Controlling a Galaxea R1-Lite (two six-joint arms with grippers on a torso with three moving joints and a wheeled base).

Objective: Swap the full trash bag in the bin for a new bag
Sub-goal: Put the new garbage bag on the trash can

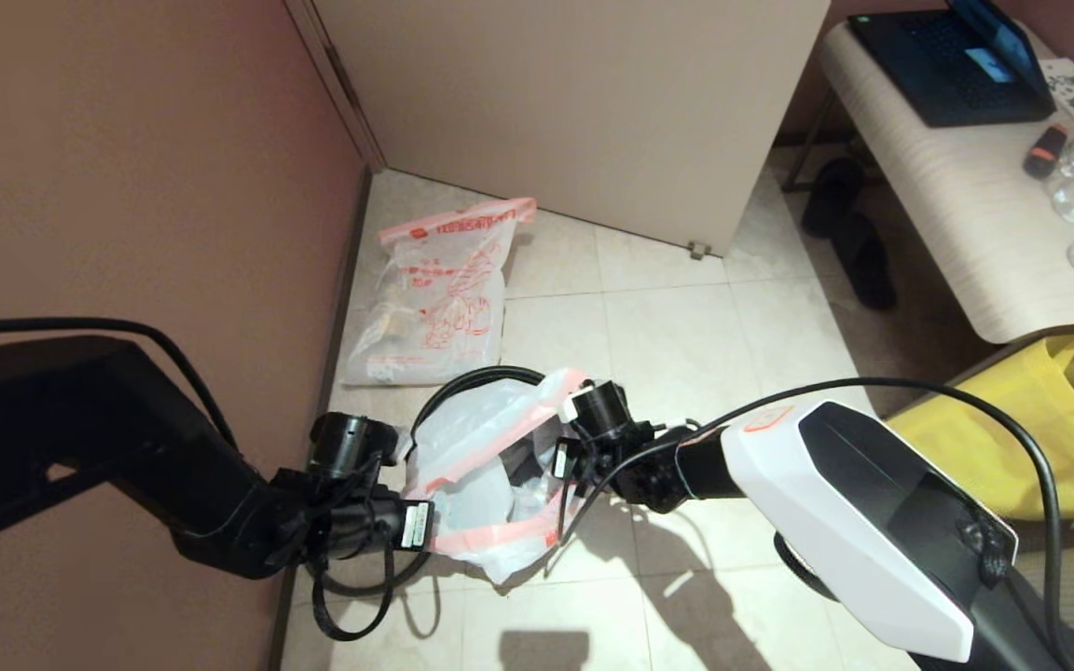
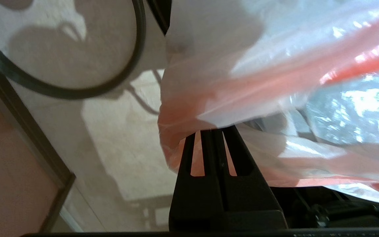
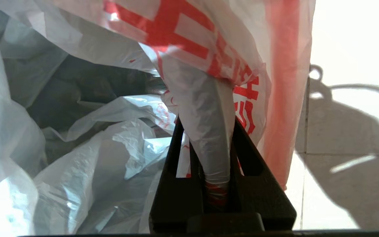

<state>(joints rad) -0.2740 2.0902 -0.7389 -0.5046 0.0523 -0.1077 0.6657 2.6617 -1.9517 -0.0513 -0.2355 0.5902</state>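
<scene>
Both tools hold the new bag (image 1: 490, 457) stretched over the bin (image 1: 462, 382) on the floor: the left tool (image 2: 213, 131) and the right tool (image 3: 206, 131) are each clamped on its mouth. The full trash bag (image 1: 434, 298) lies near the wall (already out). Next the mouth probably needs lowering around the rim.

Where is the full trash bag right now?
In the head view, the full trash bag lies on the floor tiles in the left corner, beside the brown wall and near the door, beyond the bin, away from both grippers.
</scene>
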